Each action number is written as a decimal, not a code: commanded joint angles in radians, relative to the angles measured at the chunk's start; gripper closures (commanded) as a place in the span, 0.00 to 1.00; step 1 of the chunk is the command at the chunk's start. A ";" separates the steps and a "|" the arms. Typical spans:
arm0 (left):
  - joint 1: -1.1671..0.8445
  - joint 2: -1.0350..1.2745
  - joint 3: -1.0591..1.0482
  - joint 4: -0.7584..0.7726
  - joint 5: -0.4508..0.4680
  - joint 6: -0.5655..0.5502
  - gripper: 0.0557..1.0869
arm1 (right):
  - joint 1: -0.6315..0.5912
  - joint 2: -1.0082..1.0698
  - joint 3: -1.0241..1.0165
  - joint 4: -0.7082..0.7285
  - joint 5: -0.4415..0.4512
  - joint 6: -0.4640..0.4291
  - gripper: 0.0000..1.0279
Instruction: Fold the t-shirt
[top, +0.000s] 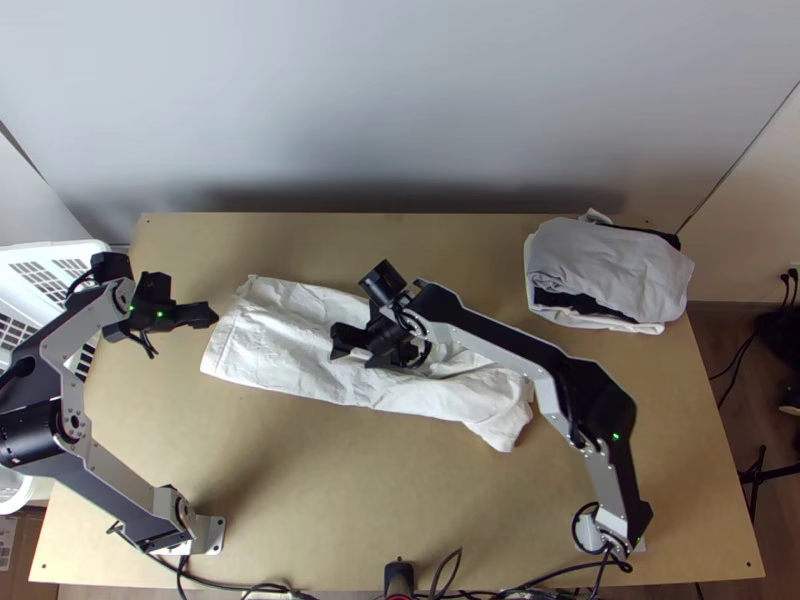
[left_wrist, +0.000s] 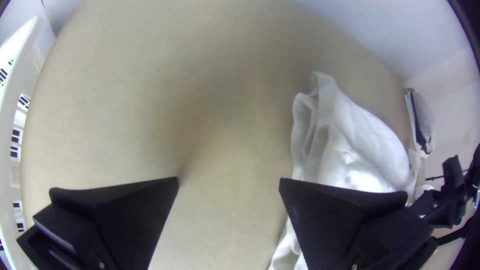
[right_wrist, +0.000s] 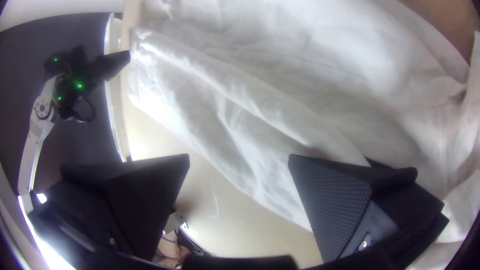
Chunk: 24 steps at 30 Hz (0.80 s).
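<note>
The white t-shirt lies as a long, wrinkled band across the middle of the table, with layers at its left end and a bunched right end. Just off its left end is my left gripper; in the left wrist view the left gripper stands open over bare wood, the shirt beside one finger. Over the shirt's middle is my right gripper, covering part of the cloth. In the right wrist view the right gripper is open, one finger over the shirt, the other off its edge.
A stack of folded grey, black and white cloths sits at the table's back right. A white plastic basket stands by the left edge. Bare wood lies in front of the shirt, with cables along the near edge.
</note>
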 joint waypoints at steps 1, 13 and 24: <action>-0.016 0.011 -0.033 0.005 0.152 -0.098 0.05 | -0.021 0.097 0.044 0.027 0.001 -0.029 0.11; 0.017 0.031 0.019 -0.025 0.265 -0.171 0.05 | -0.024 0.094 0.016 0.029 0.013 -0.038 0.11; 0.115 0.051 0.102 -0.154 0.483 -0.201 0.05 | -0.004 0.090 -0.002 0.033 0.021 -0.027 0.11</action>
